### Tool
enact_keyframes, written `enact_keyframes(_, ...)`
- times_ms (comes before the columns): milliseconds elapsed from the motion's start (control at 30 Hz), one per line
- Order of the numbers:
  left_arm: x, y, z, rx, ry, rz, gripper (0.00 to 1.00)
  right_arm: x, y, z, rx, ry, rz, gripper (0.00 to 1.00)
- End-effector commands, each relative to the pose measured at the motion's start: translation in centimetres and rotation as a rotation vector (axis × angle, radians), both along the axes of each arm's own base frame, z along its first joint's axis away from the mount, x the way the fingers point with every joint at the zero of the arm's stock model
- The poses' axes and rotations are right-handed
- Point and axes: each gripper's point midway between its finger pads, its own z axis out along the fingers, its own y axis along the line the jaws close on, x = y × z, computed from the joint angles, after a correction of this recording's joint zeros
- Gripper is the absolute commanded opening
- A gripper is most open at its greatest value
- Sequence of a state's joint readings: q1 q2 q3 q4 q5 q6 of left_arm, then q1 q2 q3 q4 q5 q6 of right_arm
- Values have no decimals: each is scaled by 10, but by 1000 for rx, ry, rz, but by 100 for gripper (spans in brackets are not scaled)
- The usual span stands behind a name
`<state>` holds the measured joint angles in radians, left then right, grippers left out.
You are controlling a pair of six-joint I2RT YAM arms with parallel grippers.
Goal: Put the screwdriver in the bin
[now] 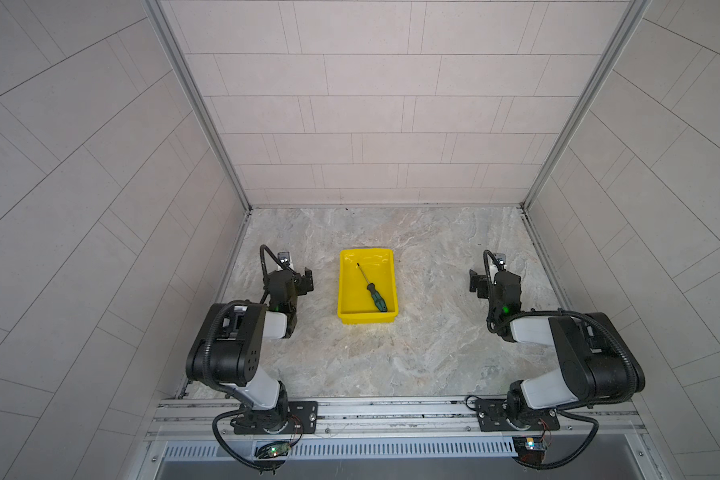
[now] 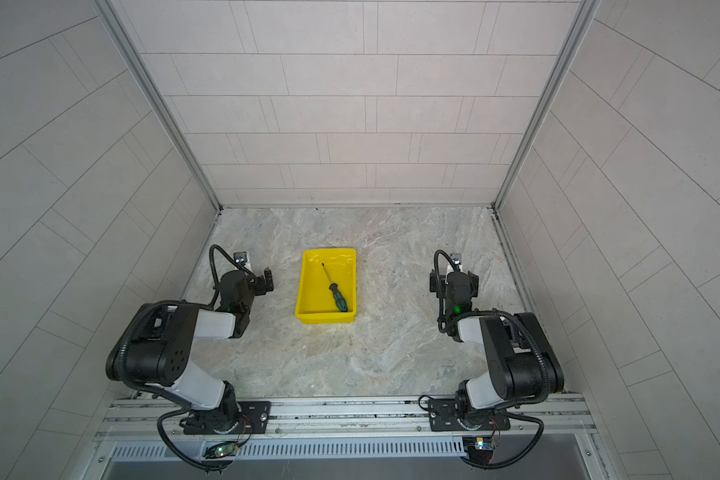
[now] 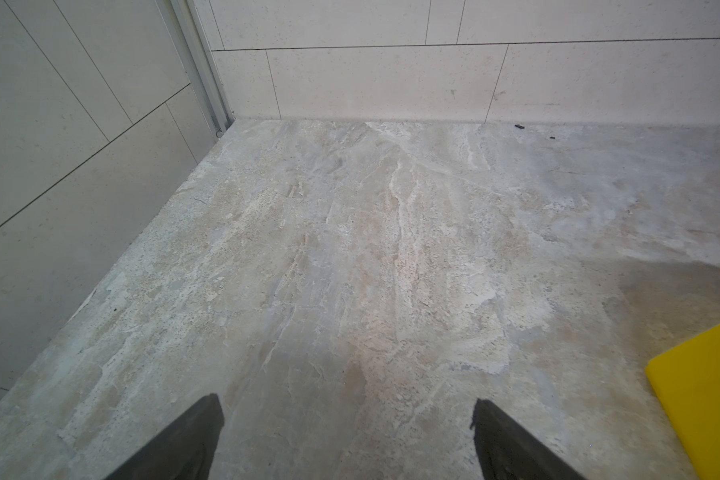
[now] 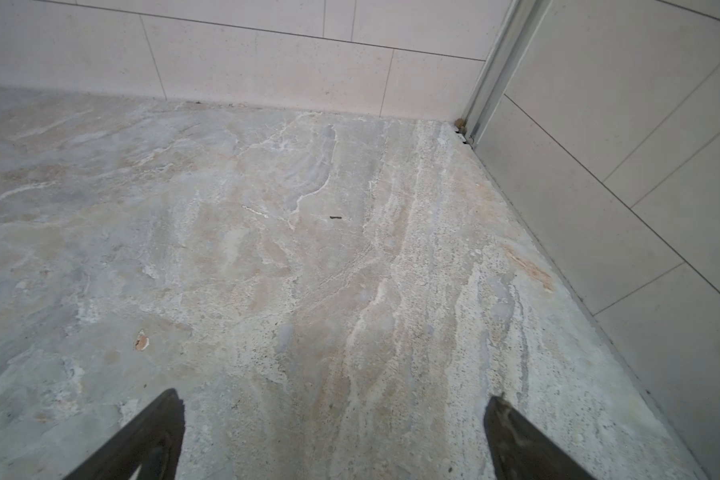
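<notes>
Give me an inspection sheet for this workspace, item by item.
Surface: marbled tabletop, worn patches.
Job's things: screwdriver lies diagonally inside the yellow bin, handle toward its near right corner.
Clutter: small dark specks by the back wall.
Grippers: left gripper and right gripper open, empty, apart from the bin.
Cables: black conduit loops at the arm bases.
Surroundings: tiled walls on three sides, metal rail in front.

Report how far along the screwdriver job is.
Done: the screwdriver lies flat inside the bin, handle by the near wall, shaft pointing toward the far wall. In hand: nothing; the left end effector and right end effector are both open and empty, over the table on either side of the bin. Left: nothing that shows; the job looks complete.
</notes>
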<state>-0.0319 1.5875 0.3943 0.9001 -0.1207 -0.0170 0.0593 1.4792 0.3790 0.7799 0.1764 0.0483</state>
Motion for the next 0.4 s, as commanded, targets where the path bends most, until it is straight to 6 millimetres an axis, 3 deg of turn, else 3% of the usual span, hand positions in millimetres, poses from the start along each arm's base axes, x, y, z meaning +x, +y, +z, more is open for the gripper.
enact_keyframes(0,3,-1,7,18,-20,-4,100,8,6,-1,-33,33,25,100)
enact_keyframes(367,3,-1,7,19,-19,-4,100,12,0,-7,13,54,26,100)
